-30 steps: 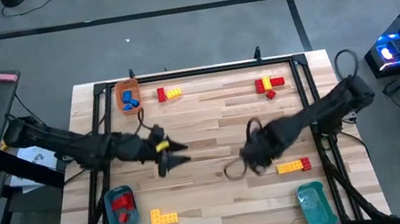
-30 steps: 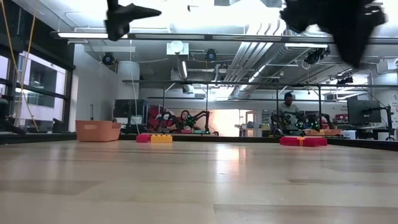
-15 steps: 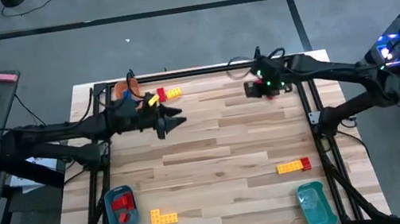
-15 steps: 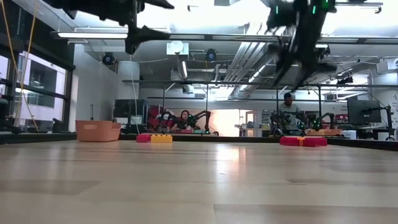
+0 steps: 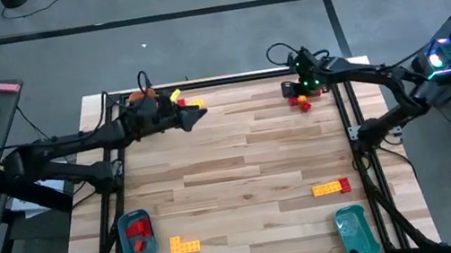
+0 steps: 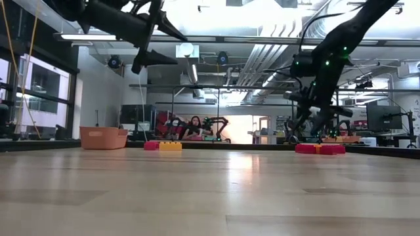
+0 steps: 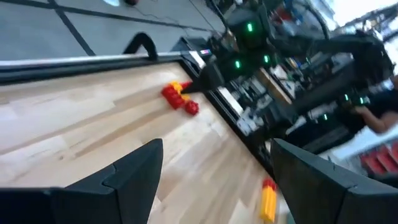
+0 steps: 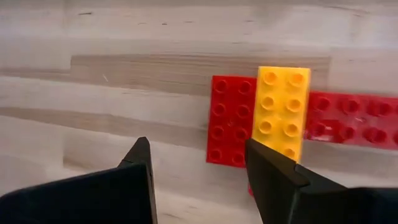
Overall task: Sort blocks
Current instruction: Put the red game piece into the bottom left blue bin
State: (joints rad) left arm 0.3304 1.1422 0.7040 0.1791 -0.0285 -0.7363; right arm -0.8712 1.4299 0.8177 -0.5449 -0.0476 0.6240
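My right gripper (image 5: 294, 91) is open at the table's far right. It hangs just above a joined row of a red block (image 8: 225, 121), a yellow block (image 8: 278, 112) and another red block (image 8: 348, 121) lying flat on the table (image 5: 240, 160). The fingers stand on either side of the first red block without touching it. My left gripper (image 5: 199, 118) is open and empty in the air at the far left, beside a red and yellow block row (image 5: 192, 104) on the table. Its wrist view (image 7: 214, 155) shows nothing between the fingers.
An orange tray (image 5: 141, 95) sits at the far left corner, partly under my left arm. A teal tray with red blocks (image 5: 138, 234) and yellow blocks (image 5: 184, 247) lie near left. A yellow-red row (image 5: 330, 187) and another teal tray (image 5: 352, 229) lie near right.
My left gripper has gone from the table's middle toward the far edge, ending beside the far-left block row. My right gripper has swung from the table's middle right to the far right and come down over the red and yellow blocks there. No block has moved.
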